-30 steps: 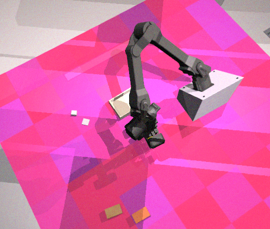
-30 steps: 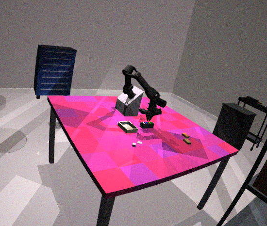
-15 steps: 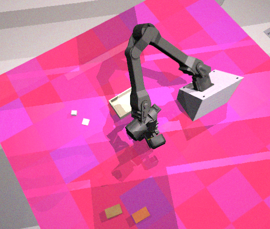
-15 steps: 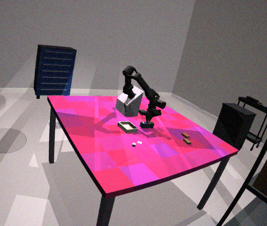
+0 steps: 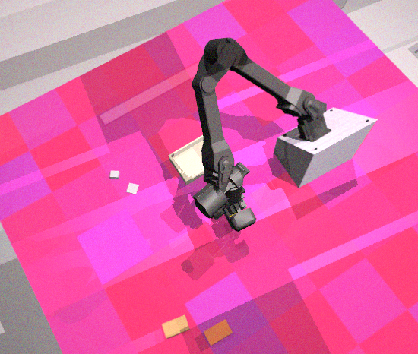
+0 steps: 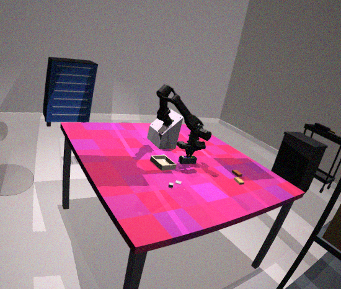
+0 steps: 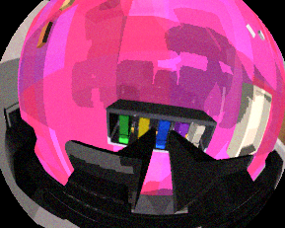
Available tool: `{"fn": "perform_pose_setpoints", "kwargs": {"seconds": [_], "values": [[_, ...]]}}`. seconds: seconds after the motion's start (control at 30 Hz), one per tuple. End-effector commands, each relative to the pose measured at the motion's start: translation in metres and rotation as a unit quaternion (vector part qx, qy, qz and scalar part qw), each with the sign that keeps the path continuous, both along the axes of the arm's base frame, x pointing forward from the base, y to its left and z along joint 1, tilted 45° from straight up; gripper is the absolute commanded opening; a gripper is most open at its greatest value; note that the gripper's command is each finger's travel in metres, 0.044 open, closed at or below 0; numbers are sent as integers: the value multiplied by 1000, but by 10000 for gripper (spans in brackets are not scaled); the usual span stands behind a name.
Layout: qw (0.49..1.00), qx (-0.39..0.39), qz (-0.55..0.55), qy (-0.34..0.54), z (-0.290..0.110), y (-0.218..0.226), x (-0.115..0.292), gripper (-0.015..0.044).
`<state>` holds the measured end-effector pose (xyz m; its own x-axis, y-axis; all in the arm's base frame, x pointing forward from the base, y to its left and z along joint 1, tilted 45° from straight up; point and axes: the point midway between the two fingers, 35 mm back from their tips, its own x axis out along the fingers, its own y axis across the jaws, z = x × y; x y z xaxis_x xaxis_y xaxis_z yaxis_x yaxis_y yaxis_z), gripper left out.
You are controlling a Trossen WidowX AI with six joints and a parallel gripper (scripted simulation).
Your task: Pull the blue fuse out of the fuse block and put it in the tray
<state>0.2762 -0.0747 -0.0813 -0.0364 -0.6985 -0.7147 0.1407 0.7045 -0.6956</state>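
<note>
The black fuse block holds a row of fuses: green, yellow, blue, purple and white. My gripper hangs just above the block, its fingers a narrow gap apart with nothing between them. In the wrist view the blue fuse shows in the gap between the fingertips. In the top view the wrist hides the block. The cream tray lies empty beside the block.
The arm's white base block stands behind the tray. Two small white squares lie to the left. Two orange blocks lie near the front edge.
</note>
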Motion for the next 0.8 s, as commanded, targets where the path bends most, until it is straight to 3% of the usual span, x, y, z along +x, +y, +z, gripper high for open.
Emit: {"fn": "perform_pose_setpoints", "kwargs": {"seconds": [0.0,0.4,0.77], "values": [[1000,-2,2,4,-1,-2,-1,68],[1000,0,-1,1,-1,-1,-1,2],[1000,0,0,1,1,2,0,0]]}}
